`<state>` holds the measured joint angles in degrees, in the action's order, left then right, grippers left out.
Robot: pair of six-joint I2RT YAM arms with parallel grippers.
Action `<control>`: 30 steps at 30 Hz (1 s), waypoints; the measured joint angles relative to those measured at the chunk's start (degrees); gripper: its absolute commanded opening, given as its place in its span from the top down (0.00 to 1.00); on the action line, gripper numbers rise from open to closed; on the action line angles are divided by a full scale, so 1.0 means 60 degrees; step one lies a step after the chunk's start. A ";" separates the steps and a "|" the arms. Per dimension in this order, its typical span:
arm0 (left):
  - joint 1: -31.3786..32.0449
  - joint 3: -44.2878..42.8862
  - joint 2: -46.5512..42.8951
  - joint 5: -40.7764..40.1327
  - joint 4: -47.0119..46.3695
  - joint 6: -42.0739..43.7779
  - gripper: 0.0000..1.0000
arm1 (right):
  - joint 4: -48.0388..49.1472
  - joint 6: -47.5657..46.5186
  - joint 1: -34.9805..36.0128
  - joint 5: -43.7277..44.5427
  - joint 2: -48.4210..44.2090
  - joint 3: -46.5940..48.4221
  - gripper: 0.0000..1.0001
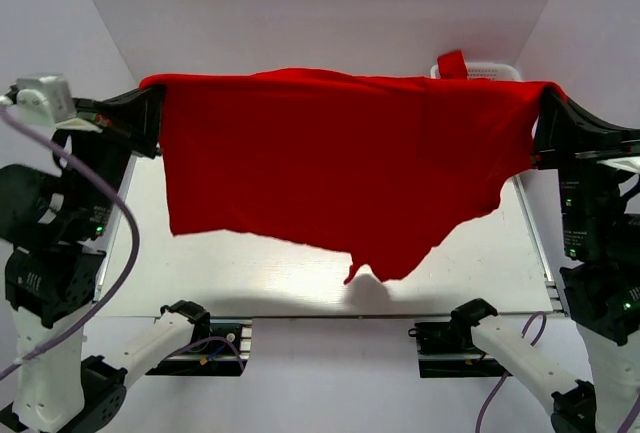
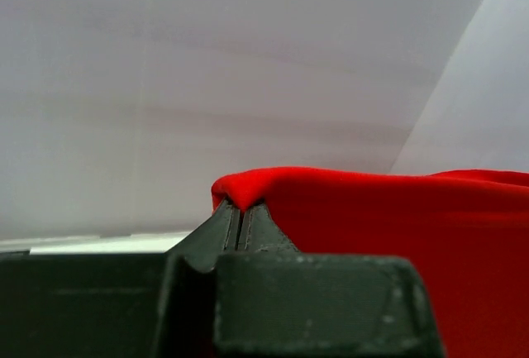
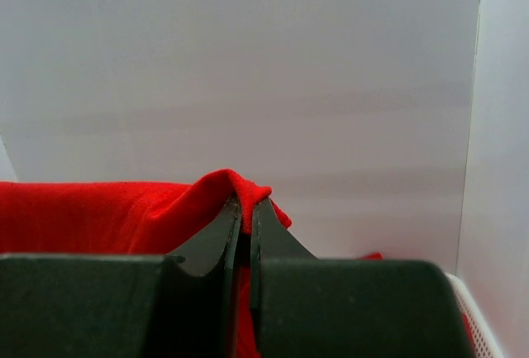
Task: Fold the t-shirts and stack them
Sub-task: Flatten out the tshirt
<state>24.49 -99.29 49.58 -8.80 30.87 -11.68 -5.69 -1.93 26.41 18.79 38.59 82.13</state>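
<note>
Spread step in hand: left fingers (image 2: 221, 230) and right fingers (image 3: 216, 238) clamping top corners of plain red fabric t-shirt (image 1: 340, 173), hanging stretched above white worktop (image 1: 250, 288). Next, likely: letting go of shirt high above worktop.

shirt (image 1: 340, 173): red, spread wide, hanging in air, hem uneven
second shirt (image 1: 452, 63): red, bunched, far right

Robot lab, small test booth. Plain white walls (image 1: 330, 3) stand around three sides. Bare white tabletop (image 1: 250, 273) in middle. Left arm (image 1: 50, 253) and right arm (image 1: 600, 253) are black and white machines, bolted at near edge. Purple cable (image 1: 127, 243) loops loose. Tiny green light (image 1: 99, 230) glows on left arm.
</note>
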 measured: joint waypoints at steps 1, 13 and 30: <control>0.0000 -0.0033 0.0109 -0.0098 0.0047 -0.0025 1.00 | 0.0095 0.0000 0.0000 0.0044 0.0007 -0.0095 1.00; -0.0146 0.2524 0.3574 -0.2448 0.0178 -0.1326 1.00 | 0.1763 0.0055 -0.0131 0.2470 0.3395 -0.2473 1.00; -0.2109 0.0397 1.2036 -0.2127 -0.1206 -0.1570 0.93 | 0.1366 0.1366 -0.1898 0.0277 1.2917 0.1829 1.00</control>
<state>11.84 -96.90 121.80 -21.56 23.64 -21.10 2.50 6.26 15.03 20.45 116.09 93.10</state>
